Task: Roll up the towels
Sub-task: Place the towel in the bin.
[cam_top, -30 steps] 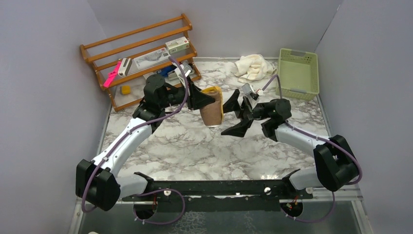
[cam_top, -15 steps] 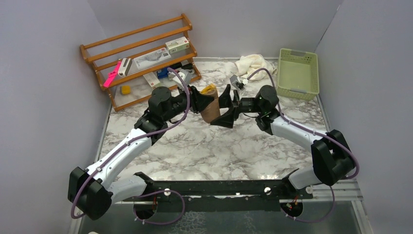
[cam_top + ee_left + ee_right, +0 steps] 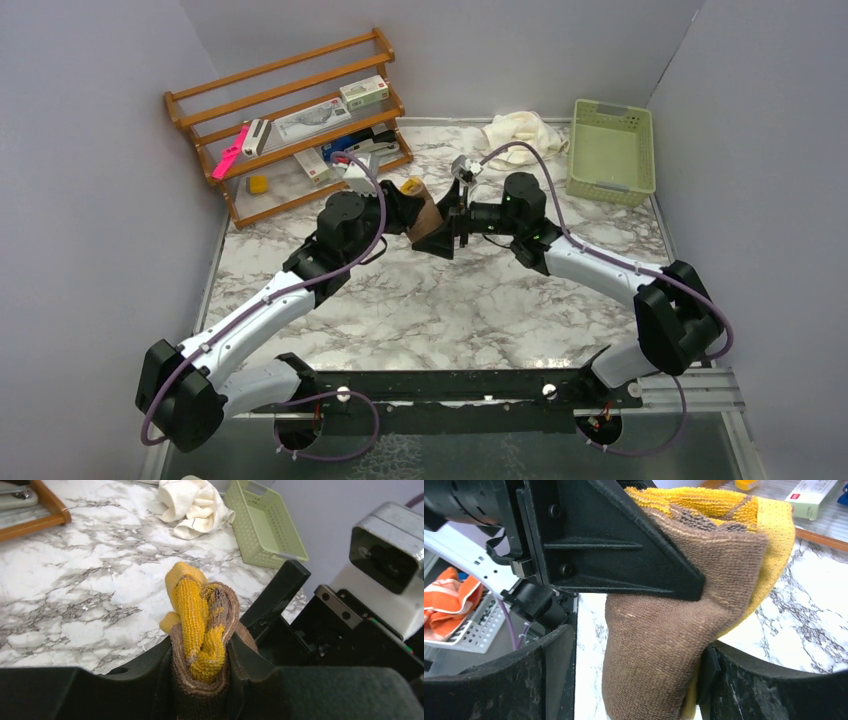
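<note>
Now | left end effector (image 3: 200,670) grips mustard towel (image 3: 197,610) | right end effector (image 3: 639,680) spread

Mustard towel (image 3: 200,630) bunched aloft, seemingly part-rolled; cream towel (image 3: 518,136) crumpled behind

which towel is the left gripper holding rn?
The mustard-yellow towel, brown side out, clamped in the left gripper. The cream towel lies crumpled on the table beside the green basket.
</note>
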### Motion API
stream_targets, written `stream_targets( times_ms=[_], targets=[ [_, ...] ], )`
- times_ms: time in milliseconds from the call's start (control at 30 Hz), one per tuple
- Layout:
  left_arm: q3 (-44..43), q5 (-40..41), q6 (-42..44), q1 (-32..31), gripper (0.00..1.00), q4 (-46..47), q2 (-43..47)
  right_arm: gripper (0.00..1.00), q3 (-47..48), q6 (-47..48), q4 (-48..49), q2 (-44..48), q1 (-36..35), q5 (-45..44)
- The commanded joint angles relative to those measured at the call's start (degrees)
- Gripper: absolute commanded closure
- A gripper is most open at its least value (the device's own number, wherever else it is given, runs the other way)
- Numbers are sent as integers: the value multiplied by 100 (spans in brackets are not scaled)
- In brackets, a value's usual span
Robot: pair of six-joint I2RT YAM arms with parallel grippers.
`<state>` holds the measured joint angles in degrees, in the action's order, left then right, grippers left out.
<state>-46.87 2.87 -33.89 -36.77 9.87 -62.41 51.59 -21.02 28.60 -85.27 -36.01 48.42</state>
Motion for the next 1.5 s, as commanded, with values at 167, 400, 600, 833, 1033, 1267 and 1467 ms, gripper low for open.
stream_targets(
  times_ms=[167, 400, 600, 833, 1033, 1267, 1467],
  targets=[
    [-168, 1084, -1083, -30, 100, -469, -151, 24, 510, 872, -754, -215, -605, -1007],
    [-504, 1049, -1439, -57, 100, -755, -426, 25, 556, 1486, -1036, -265, -1006, -1726],
    [-579, 1048, -1942, -67, 100, -933, -497, 32, 580, 1646, -1119, -452, -1180, -2395],
    [-709, 1084, -2424, -65, 100, -1321, -561, 50, 607, 1633, -1191, -670, -1334, -3277],
    [-777, 1317, -2401, -67, 100, -1483, -426, 70, 694, 1609, -1411, -744, -1341, -3488],
    [-969, 1506, -1998, 75, 50, -1704, -259, 99, 641, 1553, -1628, -610, -1340, -3672],
    [-1126, 1066, -1711, 1015, 1, -1956, -17, 99, 458, 1142, -1931, -216, -927, -3452]
  ],
)
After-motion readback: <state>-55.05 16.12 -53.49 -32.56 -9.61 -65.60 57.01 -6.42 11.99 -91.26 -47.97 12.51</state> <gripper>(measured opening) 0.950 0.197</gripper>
